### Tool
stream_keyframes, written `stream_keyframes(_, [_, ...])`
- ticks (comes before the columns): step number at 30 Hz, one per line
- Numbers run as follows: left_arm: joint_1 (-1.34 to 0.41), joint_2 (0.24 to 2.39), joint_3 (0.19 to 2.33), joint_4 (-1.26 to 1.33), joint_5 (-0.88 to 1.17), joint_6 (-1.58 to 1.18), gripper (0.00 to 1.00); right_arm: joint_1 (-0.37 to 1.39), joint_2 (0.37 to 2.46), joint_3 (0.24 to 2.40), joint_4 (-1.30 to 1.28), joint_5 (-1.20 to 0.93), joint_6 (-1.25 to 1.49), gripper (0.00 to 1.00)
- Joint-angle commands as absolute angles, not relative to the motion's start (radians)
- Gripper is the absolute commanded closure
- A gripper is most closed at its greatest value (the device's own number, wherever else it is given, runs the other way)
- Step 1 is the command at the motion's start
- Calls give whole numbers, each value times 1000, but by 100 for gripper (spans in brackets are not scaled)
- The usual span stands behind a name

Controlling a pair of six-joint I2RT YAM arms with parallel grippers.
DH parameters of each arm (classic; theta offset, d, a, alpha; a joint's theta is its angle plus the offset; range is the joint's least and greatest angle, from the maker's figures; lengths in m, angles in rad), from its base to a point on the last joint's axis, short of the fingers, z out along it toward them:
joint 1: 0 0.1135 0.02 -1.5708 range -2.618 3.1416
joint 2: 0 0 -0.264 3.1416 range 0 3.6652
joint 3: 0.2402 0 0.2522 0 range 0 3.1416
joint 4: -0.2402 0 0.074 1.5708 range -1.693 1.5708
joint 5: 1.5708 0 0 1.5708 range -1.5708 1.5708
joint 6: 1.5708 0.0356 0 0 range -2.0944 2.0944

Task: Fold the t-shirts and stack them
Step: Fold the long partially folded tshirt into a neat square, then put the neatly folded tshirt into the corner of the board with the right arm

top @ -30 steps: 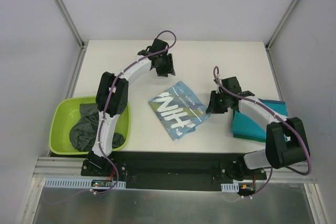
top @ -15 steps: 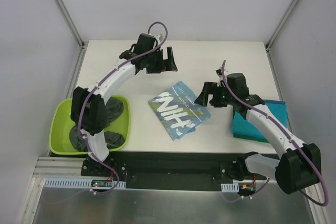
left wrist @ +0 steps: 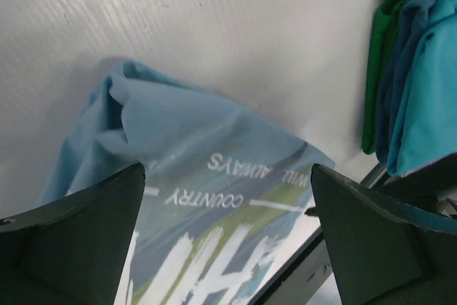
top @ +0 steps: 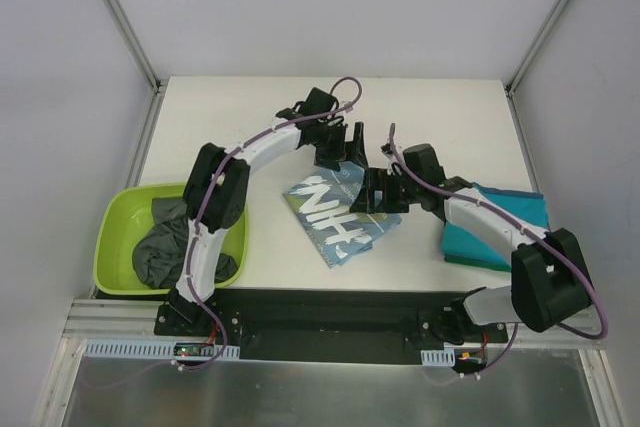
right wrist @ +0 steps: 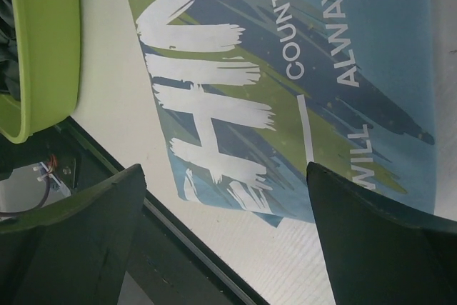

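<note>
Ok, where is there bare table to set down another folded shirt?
The white table is bare along its far edge, at the far right beyond the folded teal shirts, and far left beyond the lime-green plastic tub. Crowded: the middle, where the left hand and right hand hang over the light blue printed shirt.

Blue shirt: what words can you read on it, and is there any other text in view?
"COUNTRY": small white print on the blue shirt.
"WILL ALWAYS": white, next to it.
"HIN": big brushed white letters; the rest of that word is unclear.
No other text is readable.
</note>
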State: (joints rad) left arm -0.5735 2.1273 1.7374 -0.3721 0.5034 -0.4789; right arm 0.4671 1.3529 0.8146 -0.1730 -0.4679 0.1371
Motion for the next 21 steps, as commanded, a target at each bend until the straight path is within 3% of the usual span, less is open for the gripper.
stream_keyframes(1, [-561,2215,1871,-364,569,-488,1,466,1414,838,-137,-499,117,4])
stream_keyframes(11, [-512,2287,1888,-365,427,-517,1,430,1578,893,-222,-410,64,4])
stream_keyframes(21, [-491,2126,1538,-362,331,-580,1,335,1769,1090,-319,-304,34,4])
